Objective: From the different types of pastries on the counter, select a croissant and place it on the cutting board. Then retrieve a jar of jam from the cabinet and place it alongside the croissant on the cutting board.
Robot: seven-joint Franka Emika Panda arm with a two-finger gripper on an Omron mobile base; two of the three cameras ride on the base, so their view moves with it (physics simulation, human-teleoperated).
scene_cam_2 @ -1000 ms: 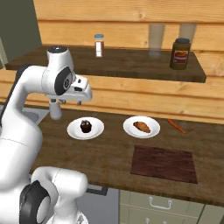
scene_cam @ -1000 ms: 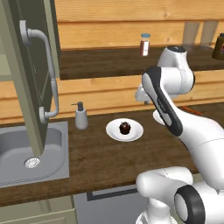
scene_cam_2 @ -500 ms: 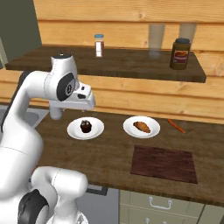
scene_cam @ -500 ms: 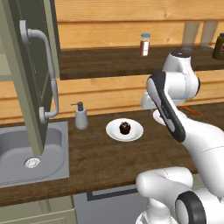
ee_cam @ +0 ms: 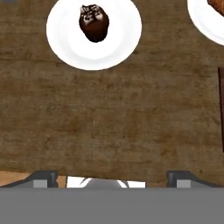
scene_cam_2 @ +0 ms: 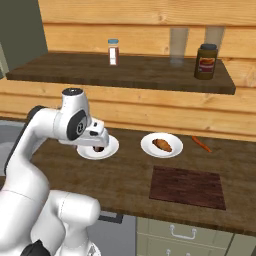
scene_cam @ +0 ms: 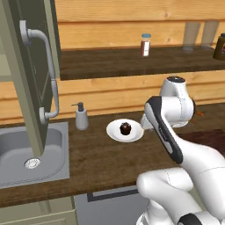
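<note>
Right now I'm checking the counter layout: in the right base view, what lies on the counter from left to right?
Cupcake plate → croissant on its plate → carrot; the cutting board lies nearer, below the croissant and carrot.

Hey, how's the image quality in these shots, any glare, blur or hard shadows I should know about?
Left base view: even flat light, no glare, the cupcake sharp on its plate. Right base view: soft shadows only, the croissant and cutting board clear. Hand view: slightly soft, coarse counter grain, no glare.
</note>
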